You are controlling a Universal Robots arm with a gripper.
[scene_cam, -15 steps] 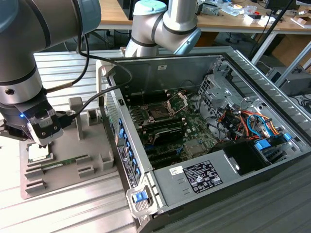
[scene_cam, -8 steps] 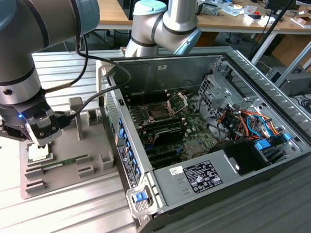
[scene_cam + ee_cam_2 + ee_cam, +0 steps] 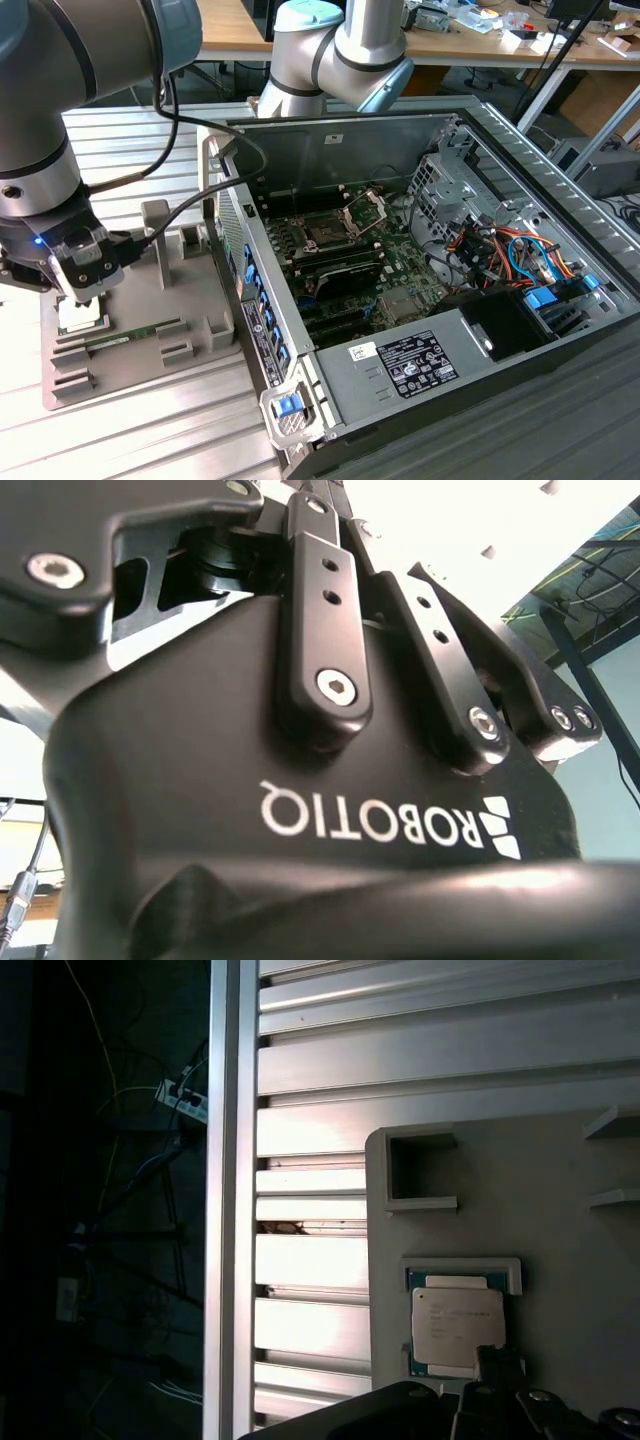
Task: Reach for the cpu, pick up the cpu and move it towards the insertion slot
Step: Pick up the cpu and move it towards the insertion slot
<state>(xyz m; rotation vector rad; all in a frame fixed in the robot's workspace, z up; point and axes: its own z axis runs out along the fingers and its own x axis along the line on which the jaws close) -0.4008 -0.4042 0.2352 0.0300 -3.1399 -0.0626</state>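
Though perhaps apart, claw (image 3: 80,297) above cpu (image 3: 457,1322).

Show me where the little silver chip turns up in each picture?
Exterior view: chip on the grey tray at the exterior view's left, under the gripper.
First wrist view: chip in a pocket of that tray.
Second wrist view: the gripper's black body, close up.
Shared landmark: the grey tray.

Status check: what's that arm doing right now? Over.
Tool low over cpu. Cpu seated in gray holder. Case wall stands between it and insertion slot.
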